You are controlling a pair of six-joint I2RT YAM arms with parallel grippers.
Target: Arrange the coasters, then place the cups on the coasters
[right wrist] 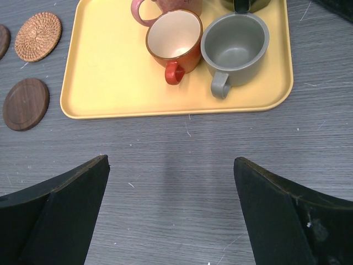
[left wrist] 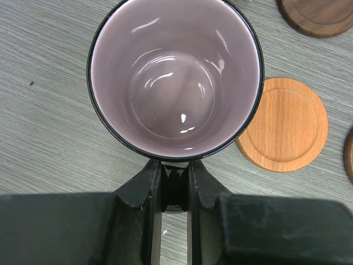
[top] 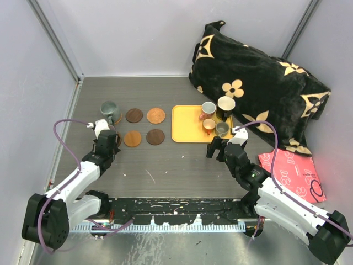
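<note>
Purple mug (left wrist: pixel 174 83) handle sits clamped between left jaws.

Lying on the grey wood-grain bench (top: pixel 165 165): a square yellow tray (top: pixel 185 124) mid-way, a black flowered cushion (top: pixel 259 83) far right, a red patterned packet (top: pixel 289 174) nearer.

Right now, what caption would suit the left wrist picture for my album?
Left gripper pinching the handle of a glossy lilac mug, seen from above, beside a round pale wooden coaster.
</note>
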